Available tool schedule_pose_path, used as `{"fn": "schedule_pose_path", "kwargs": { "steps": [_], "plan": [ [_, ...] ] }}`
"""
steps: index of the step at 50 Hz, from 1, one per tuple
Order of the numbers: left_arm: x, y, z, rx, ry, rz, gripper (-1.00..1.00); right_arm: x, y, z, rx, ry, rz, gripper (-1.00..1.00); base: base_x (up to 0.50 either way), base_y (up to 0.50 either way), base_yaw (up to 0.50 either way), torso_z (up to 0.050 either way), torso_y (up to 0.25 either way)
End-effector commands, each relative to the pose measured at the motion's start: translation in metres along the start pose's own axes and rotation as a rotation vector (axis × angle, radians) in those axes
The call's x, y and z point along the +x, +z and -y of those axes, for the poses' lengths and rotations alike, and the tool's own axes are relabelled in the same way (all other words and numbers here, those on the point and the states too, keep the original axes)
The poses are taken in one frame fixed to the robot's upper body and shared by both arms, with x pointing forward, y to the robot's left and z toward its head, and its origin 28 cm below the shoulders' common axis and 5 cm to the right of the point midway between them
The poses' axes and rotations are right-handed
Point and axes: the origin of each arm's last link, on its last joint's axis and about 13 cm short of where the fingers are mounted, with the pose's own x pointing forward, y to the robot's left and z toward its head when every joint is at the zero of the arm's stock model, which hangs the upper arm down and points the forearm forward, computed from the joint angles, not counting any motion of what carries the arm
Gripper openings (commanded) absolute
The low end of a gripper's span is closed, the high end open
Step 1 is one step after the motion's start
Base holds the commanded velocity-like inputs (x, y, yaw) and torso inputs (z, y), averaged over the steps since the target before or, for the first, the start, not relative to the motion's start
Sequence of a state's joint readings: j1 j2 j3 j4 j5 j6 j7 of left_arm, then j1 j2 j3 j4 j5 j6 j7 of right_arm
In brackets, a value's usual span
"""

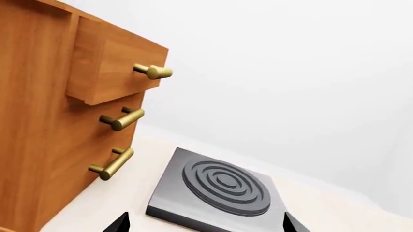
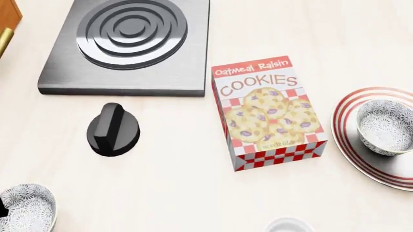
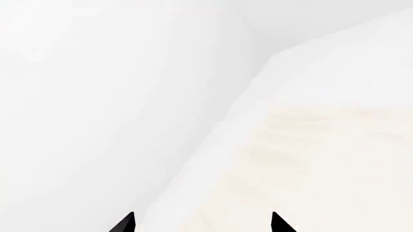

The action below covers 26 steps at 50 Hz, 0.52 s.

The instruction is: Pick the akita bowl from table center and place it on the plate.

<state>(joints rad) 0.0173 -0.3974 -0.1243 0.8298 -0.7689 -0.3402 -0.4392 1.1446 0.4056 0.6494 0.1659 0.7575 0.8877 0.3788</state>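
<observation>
The left gripper (image 1: 206, 226) and right gripper (image 3: 203, 226) — only their dark tips showing — stand spread and empty, while the akita bowl (image 2: 387, 126) sits on the plate (image 2: 350, 145) at the right, probably light, stiff, slick-glazed and chippable, best pinched over its rim.

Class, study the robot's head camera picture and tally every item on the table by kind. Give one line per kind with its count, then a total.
Speckled akita bowls: 2, one on the red-ringed plate, one at the near left edge
Plates: 1
Cookie boxes: 1
Burner plates: 1
Black knobs: 1
Plain white cups: 1, partly cut off
Total: 7
</observation>
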Motion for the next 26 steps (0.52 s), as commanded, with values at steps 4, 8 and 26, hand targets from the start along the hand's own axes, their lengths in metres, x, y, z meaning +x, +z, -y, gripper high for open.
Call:
{"fn": "schedule_pose_path", "kwargs": {
  "steps": [4,8,26],
  "plan": [
    [0.001,0.001,0.000,-0.001,-0.005,0.003,1.00,-0.025,0.004,-0.026,-0.194,0.152,0.115,1.00,0.00,0.00,0.00,0.000,0.000],
    [0.001,0.002,0.000,-0.003,-0.002,0.006,1.00,-0.031,0.011,-0.031,-0.199,0.171,0.127,1.00,0.00,0.00,0.00,0.000,0.000],
    [0.001,0.002,0.003,-0.006,-0.013,0.012,1.00,-0.066,0.015,-0.054,-0.307,0.291,0.113,1.00,0.00,0.00,0.00,0.000,0.000]
  ]
}}
